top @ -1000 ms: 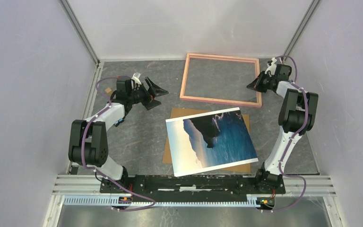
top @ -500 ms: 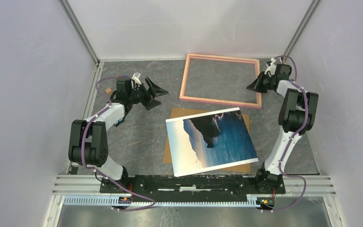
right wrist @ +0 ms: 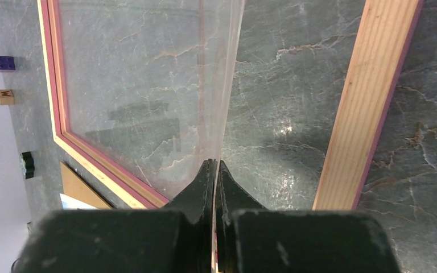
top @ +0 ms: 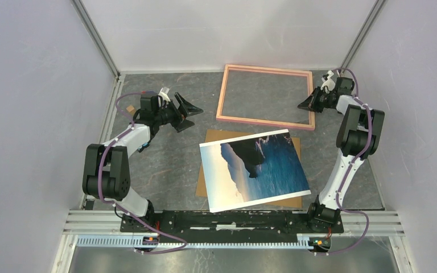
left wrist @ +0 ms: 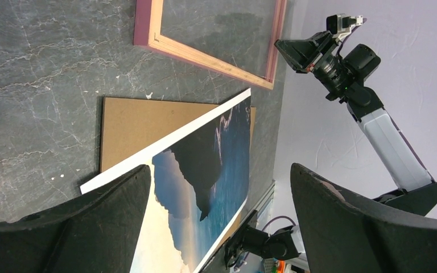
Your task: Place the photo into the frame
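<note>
One large rectangular paper print, the photo (top: 254,169), shows dark coastal cliffs, blue sea and pale sky inside a white border. It lies picture side up and skewed on a plain brown backing board (top: 219,135), covering most of it. It sits well apart from both grippers, back toward the arm bases from either pair of fingers. In the left wrist view the photo (left wrist: 199,187) shows in the gap between that gripper's two spread fingers, with the board's bare corner just beyond it.

Past the photo, and not touching it, a thin salmon-pink rectangular picture frame (top: 262,121) lies flat on the dark grey marbled table (top: 165,165).

The right gripper (top: 302,104) is at the frame's right end, near its nearer corner. Its fingers are pressed together on the edge of the clear pane (right wrist: 148,85). In the right wrist view the pane's edge runs straight away from the right gripper (right wrist: 214,165), and a strip of table separates that edge from the pale wooden rail on the right.

The left gripper (top: 195,116) is spread wide and grips nothing. It hangs over the table with the frame ahead of its fingers and well apart from them.

Off to the left in the right wrist view, a small purple block (right wrist: 4,63) and a small wooden cube (right wrist: 4,96) sit outside the frame.
</note>
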`<action>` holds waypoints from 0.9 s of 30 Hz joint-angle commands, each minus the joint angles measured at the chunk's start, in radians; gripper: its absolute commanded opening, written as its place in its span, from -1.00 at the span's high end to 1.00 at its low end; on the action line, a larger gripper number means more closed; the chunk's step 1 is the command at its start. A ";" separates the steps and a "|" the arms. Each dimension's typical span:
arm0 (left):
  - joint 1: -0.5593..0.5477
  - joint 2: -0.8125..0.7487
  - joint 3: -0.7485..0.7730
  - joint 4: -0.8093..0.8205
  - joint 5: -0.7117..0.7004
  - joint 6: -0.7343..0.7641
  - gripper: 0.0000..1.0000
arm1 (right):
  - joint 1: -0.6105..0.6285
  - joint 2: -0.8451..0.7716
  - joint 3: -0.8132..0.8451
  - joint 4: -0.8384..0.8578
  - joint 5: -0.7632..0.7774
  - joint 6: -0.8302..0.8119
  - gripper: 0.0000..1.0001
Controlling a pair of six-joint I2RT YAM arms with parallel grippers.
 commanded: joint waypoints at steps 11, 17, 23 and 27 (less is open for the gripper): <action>-0.008 0.005 -0.014 0.063 0.033 -0.041 -0.94 | -0.005 -0.045 -0.018 0.066 -0.062 0.010 0.38; -0.008 0.007 -0.014 0.063 0.033 -0.041 -0.94 | 0.002 -0.098 -0.080 0.152 -0.051 0.051 0.10; -0.008 0.009 -0.012 0.063 0.034 -0.041 -0.94 | 0.006 -0.211 -0.281 0.387 -0.024 0.197 -0.06; -0.008 0.003 -0.014 0.066 0.037 -0.044 -0.94 | 0.007 -0.261 -0.401 0.483 0.007 0.266 -0.06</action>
